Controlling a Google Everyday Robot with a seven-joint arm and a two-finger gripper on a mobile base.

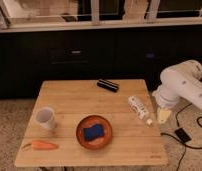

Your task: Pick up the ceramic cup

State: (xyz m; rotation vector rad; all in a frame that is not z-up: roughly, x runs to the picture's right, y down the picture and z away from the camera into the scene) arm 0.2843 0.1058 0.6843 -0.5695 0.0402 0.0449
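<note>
The ceramic cup (45, 119) is a small white glossy mug. It stands upright near the left edge of the wooden table (69, 95). The white arm (181, 85) hangs off the table's right side. My gripper (164, 116) shows as a pale yellowish tip below the arm, just past the table's right edge. It is far from the cup and holds nothing that I can see.
A brown plate (81, 139) holding a blue sponge (93, 132) sits front centre. A carrot (40, 145) lies in front of the cup. A white labelled bottle (139, 108) lies near the gripper. A black bar (108, 85) lies at the back. Dark cabinets (94, 55) stand behind.
</note>
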